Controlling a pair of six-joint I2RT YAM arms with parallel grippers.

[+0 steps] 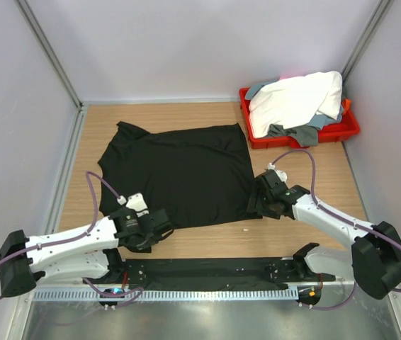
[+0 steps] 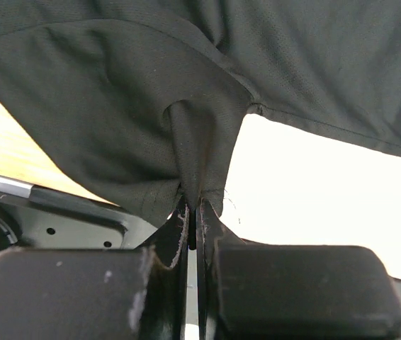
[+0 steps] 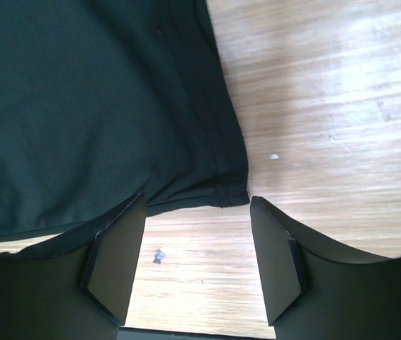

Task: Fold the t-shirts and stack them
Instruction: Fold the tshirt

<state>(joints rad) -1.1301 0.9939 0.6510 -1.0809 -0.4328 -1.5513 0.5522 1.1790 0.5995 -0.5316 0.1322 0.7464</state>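
Observation:
The black t-shirt [image 1: 179,170] lies spread flat in the middle of the wooden table. My left gripper [image 1: 159,225] sits at its near left corner. In the left wrist view it [image 2: 193,205] is shut on a pinched fold of the black fabric [image 2: 115,120], which rises in a tent from the jaws. My right gripper [image 1: 261,202] stands at the near right corner. Its fingers [image 3: 119,255] are open, and the shirt's hemmed corner [image 3: 218,188] lies just at the fingertips, not held. A white t-shirt [image 1: 296,99] and a grey t-shirt [image 1: 296,133] lie crumpled in the tray.
A red plastic tray [image 1: 349,131] stands at the back right corner. White walls close the table at the back and on both sides. A black rail [image 1: 207,269] with the arm bases runs along the near edge. A small white speck [image 3: 274,156] lies on the wood.

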